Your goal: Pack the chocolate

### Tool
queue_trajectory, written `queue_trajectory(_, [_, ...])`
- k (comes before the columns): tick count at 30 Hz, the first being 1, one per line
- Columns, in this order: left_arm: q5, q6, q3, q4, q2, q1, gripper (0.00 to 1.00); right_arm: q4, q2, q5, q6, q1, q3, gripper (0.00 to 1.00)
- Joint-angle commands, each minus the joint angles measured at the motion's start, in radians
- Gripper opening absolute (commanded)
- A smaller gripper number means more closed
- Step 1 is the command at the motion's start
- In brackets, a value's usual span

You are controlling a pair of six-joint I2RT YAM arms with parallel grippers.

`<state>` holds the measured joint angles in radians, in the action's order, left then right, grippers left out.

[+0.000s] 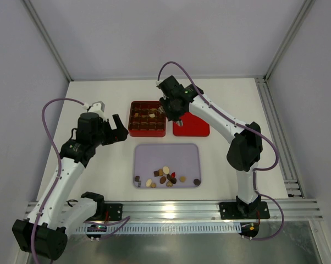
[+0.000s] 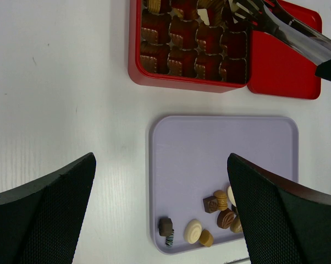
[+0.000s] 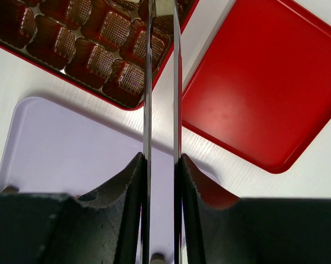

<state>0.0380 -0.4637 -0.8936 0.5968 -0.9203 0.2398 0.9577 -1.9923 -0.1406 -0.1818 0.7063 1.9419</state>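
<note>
Over the red box point(image 2: 176, 82), right gripper point(image 3: 160, 165) pinches tongs point(image 2: 289, 30), tips seemingly inside it; left gripper point(image 2: 161, 159) spread wide.

A white table point(image 1: 116, 93) carries a red compartment box point(image 1: 147, 132), a red lid point(image 1: 196, 129) beside it, and a lilac tray point(image 1: 165, 157).

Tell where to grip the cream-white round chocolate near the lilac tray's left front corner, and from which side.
Come down from above and pinch the cream-white round chocolate by its rim, far side to near side. It lies flat, with a tan piece tight on its right and a dark piece to its left, so those sides look crowded.
</note>
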Motion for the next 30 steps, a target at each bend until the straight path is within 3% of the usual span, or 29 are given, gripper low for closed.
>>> queue_trajectory(1, [0.005,0.01,-0.025,-0.017,0.011,-0.005,1.0,-0.025,0.006,-0.014,0.005,-0.004,0.019,0.34])
queue_trajectory(30, [0.005,0.008,-0.024,-0.015,0.012,-0.005,1.0,-0.022,0.024,-0.004,-0.002,-0.001,-0.02,0.39])
